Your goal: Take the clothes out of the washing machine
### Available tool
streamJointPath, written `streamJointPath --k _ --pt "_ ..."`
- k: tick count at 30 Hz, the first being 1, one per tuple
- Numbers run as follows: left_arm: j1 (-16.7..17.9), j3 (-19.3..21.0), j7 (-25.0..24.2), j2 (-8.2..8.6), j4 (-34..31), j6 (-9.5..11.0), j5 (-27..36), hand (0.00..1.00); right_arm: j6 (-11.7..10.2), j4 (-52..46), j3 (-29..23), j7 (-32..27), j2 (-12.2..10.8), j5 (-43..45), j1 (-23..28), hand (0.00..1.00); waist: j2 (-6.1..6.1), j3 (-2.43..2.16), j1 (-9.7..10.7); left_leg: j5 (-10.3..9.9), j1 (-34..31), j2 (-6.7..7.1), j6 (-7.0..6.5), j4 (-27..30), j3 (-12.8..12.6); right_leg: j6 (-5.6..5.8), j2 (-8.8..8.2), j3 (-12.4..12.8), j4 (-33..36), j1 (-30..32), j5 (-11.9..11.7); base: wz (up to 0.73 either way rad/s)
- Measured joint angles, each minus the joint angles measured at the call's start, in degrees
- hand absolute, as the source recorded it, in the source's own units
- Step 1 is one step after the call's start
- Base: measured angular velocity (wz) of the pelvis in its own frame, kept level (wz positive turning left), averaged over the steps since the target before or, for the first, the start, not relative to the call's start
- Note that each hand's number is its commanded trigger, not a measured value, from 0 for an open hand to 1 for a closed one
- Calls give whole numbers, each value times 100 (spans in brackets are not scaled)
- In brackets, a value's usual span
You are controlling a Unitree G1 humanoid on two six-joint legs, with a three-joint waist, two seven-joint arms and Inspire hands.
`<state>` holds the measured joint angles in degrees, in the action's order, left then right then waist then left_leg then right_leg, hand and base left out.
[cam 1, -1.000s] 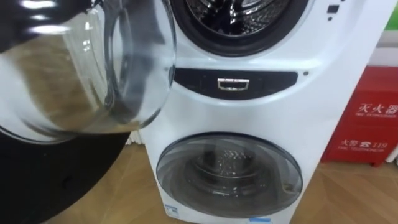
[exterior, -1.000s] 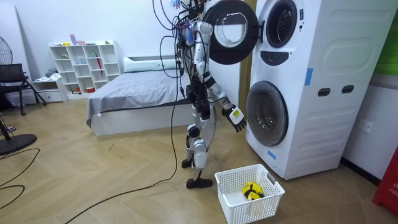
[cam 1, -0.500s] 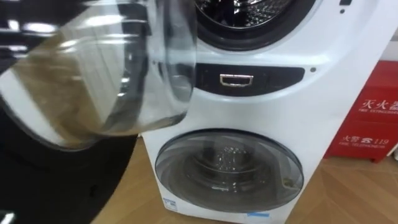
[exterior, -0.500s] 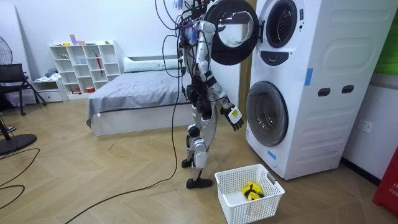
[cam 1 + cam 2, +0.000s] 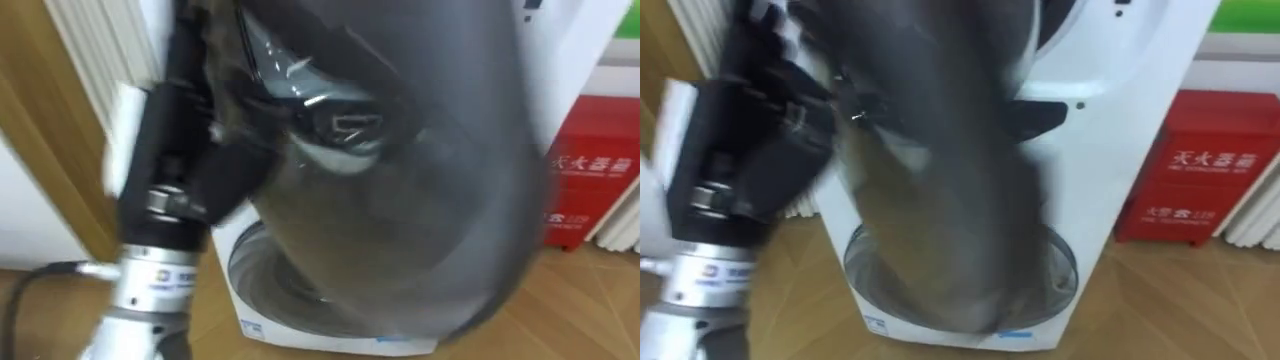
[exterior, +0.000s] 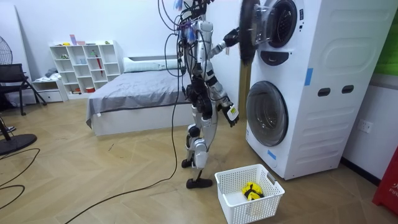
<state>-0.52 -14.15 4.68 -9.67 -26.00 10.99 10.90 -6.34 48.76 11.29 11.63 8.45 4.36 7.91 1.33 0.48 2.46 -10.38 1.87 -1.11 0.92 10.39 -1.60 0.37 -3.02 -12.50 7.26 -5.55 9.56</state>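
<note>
My robot faces the washing machine [image 6: 323, 68], left hand [image 6: 231, 36] up against its upper door [image 6: 247, 31]; I cannot tell the grip. The right hand [image 6: 232, 114] hangs low beside the lower door [image 6: 267, 113], grip unclear. A white basket [image 6: 272, 186] near its feet holds a yellow item [image 6: 251, 190]; a red box [image 5: 590, 180] with white print stands right of the machine.

Door [image 6: 247, 30] (seemingly half-open) before upper drum [image 6: 283, 23]

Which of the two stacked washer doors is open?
The upper door, swung out edge-on in the room view; the lower door sits shut flush.
</note>
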Motion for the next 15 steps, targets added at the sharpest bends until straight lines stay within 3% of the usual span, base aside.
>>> streamJointPath --k 2,5,7,10,15 --pt "4 -207 -282 0 242 12 114 0 0 3 55 4 11 -45 -23 0 9 7 14 0 -1 -12 0 0 -16 0 6 7 50 32 0 -4" --pt "6 -757 -813 -47 563 -184 208 0 0 39 125 25 10 -248 -142 0 31 40 81 0 -44 -15 0 1 -61 0 6 30 54 86 0 -7" --pt "3 -1203 -1081 -60 767 -315 224 0 0 49 226 17 7 -364 -237 0 26 39 254 0 -76 -21 0 12 -95 -1 7 54 72 144 -1 -10" --pt "-14 -1642 -1397 -18 1022 -345 228 0 -5 52 365 3 5 -404 -289 0 15 35 425 0 -57 -34 0 7 -184 -8 15 145 82 178 -5 -18" --pt "-29 -1920 -1812 2 1261 -354 178 0 -30 169 383 16 -15 -417 -289 0 50 55 679 0 -15 -51 0 9 -404 -12 23 348 103 193 -7 -22"
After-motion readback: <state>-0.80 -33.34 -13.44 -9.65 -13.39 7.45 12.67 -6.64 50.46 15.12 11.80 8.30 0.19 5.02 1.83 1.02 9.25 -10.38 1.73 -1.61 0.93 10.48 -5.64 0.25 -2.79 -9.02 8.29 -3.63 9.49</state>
